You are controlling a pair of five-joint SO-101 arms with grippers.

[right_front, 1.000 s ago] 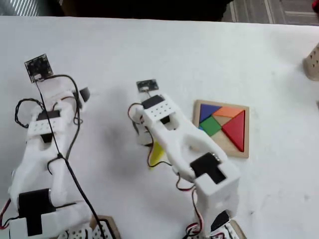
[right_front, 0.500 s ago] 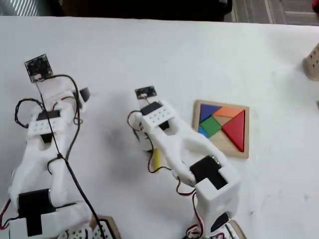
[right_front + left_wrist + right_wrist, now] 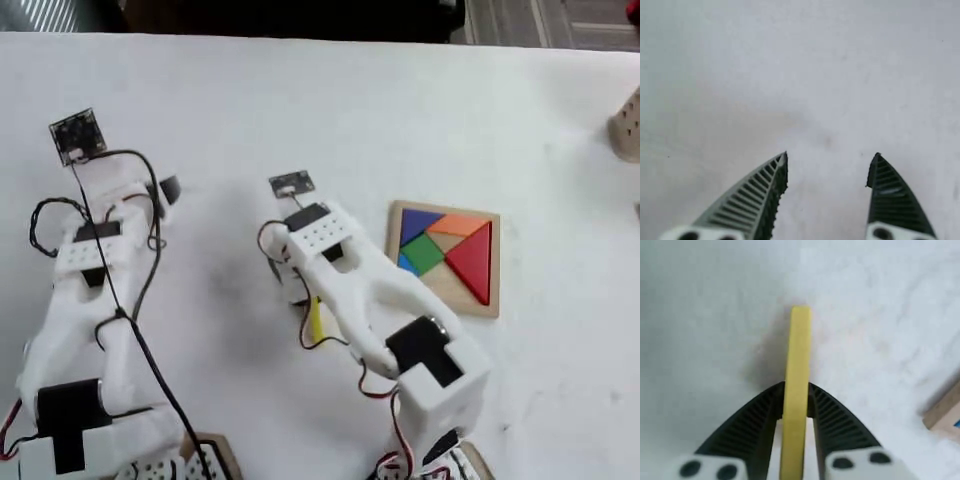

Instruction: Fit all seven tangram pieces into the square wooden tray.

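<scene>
The square wooden tray [image 3: 482, 300] lies right of centre, holding blue, orange, green and red pieces [image 3: 470, 258]; its corner [image 3: 943, 416] shows in the right wrist view. My right gripper [image 3: 795, 390] is shut on a yellow piece [image 3: 797, 375], held on edge between its black fingers [image 3: 832, 415] above the white table. From the high view that yellow piece [image 3: 315, 318] peeks out beneath the right arm, left of the tray. My left gripper [image 3: 829, 159] stands open over bare table at the far left, nothing between its fingers [image 3: 765, 187].
The table is white. A perforated wooden object [image 3: 627, 125] stands at the right edge. Cables [image 3: 140, 300] trail along the left arm. Wooden base plates [image 3: 215, 455] sit at the front edge under both arms.
The right arm has shifted slightly back with the yellow piece in its grip. The left arm has not moved.
</scene>
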